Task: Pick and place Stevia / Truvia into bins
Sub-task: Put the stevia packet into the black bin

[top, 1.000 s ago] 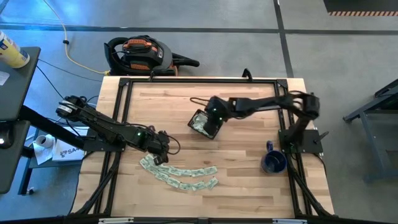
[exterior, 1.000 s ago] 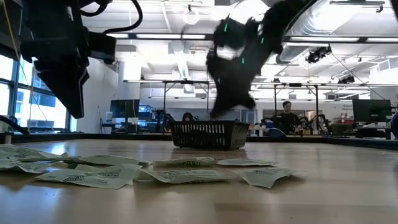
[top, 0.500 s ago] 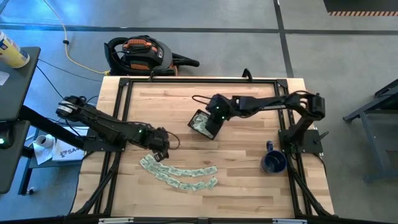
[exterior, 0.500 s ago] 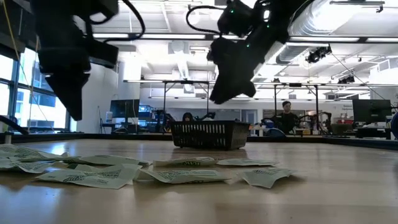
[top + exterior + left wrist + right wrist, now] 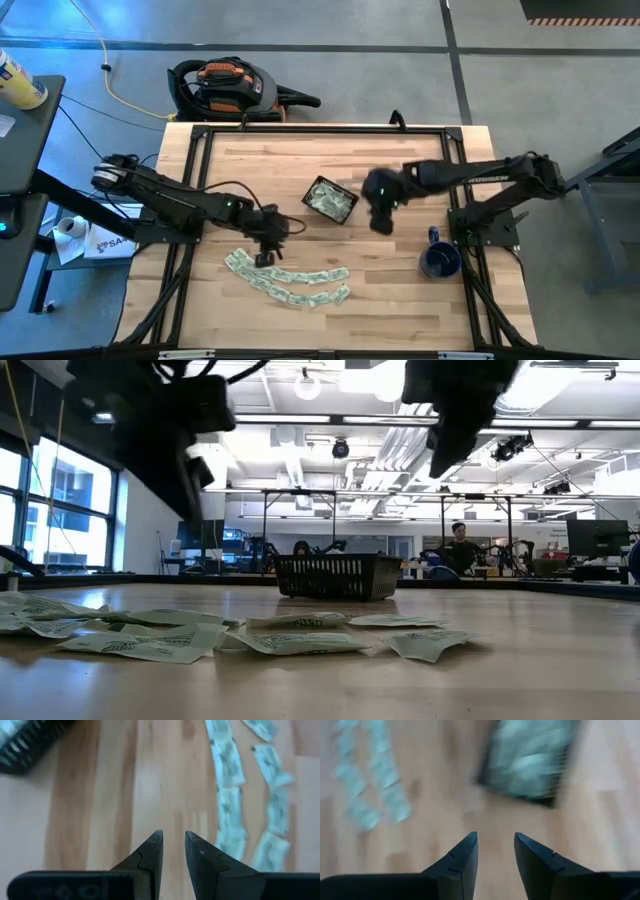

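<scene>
The wooden bench (image 5: pixel 400 280) carried a dark basket (image 5: pixel 331 200) holding sachets, a curved double row of sachets (image 5: pixel 290 280), and a blue mug (image 5: pixel 439 260).

You've got a pale wood table (image 5: pixel 400 260), planked, grain showing, smooth with a soft satin sheen under the lights. The sachets (image 5: pixel 290 280) look like thin matt paper, a bit crinkled at the edges. Your basket (image 5: pixel 331 200) reads as dark plastic, slatted mesh sides, dull finish. The left gripper (image 5: pixel 173 851) has matt black fingers, hard plastic by the look; the right gripper (image 5: pixel 495 851) is the same. That mug (image 5: pixel 440 261) is glossy dark blue, glazed
</scene>
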